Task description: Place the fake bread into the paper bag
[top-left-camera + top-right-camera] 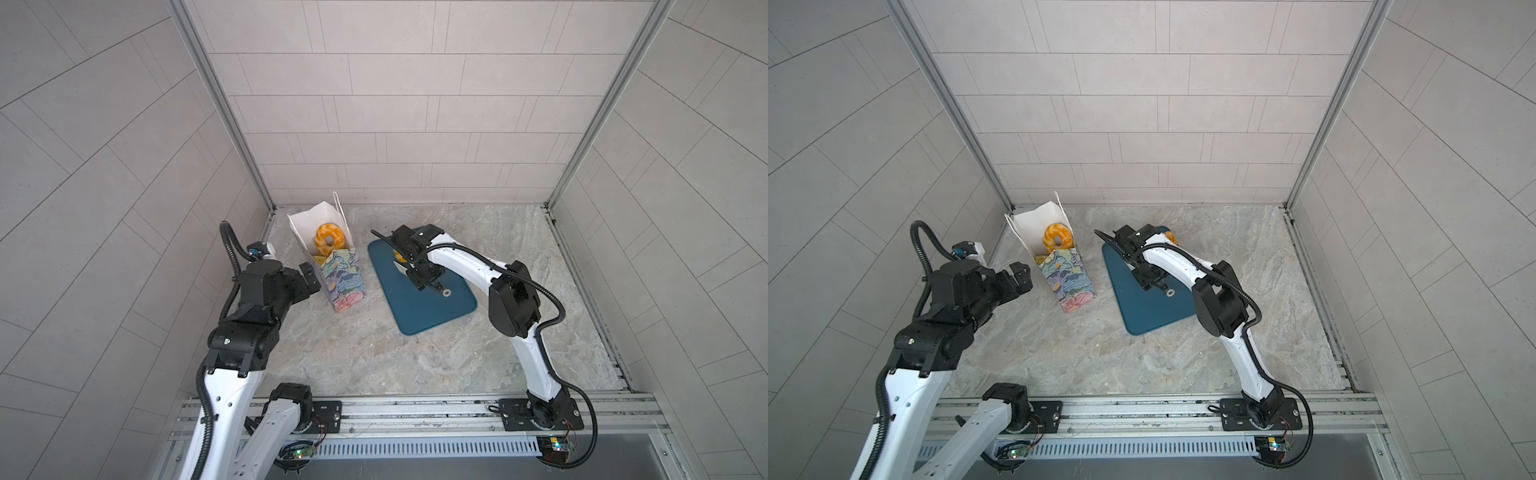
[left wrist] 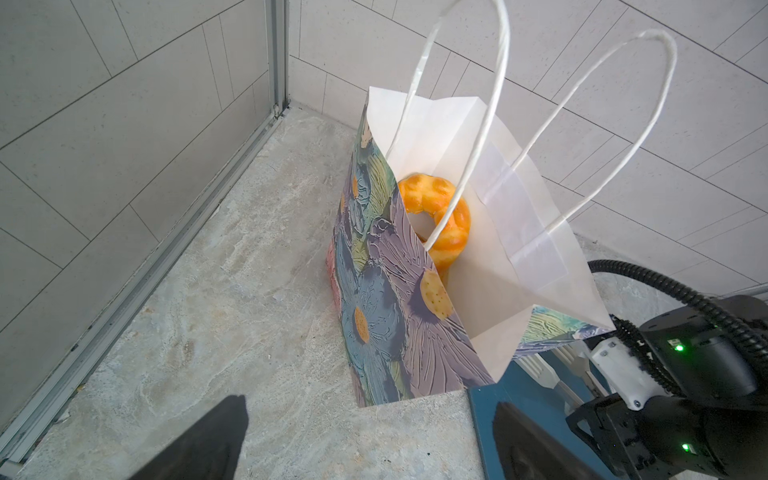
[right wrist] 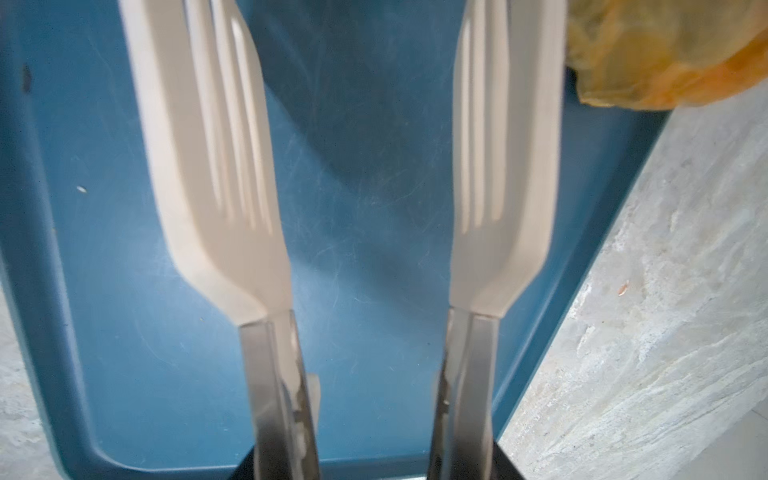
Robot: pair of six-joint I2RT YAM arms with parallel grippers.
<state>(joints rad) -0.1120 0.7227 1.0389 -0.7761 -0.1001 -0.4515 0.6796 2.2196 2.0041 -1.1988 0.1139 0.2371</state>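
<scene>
Fake bread (image 1: 328,243), a ring, stands inside the paper bag (image 1: 345,278), and nearest us our left end effector (image 1: 1020,277) hangs released just beside that bag. Across the counter (image 1: 374,365), our right end effector (image 1: 419,277) is clenched on the tongs (image 3: 220,187), blades apart over the tray (image 1: 428,307). Farther back, another piece (image 3: 665,50) lies at the tray's edge, outside the blades; we judge that closing here would miss or nudge it onto the counter.

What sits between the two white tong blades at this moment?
Only bare teal tray, seen in the right wrist view; a fake bread piece lies outside one blade of the tongs.
</scene>
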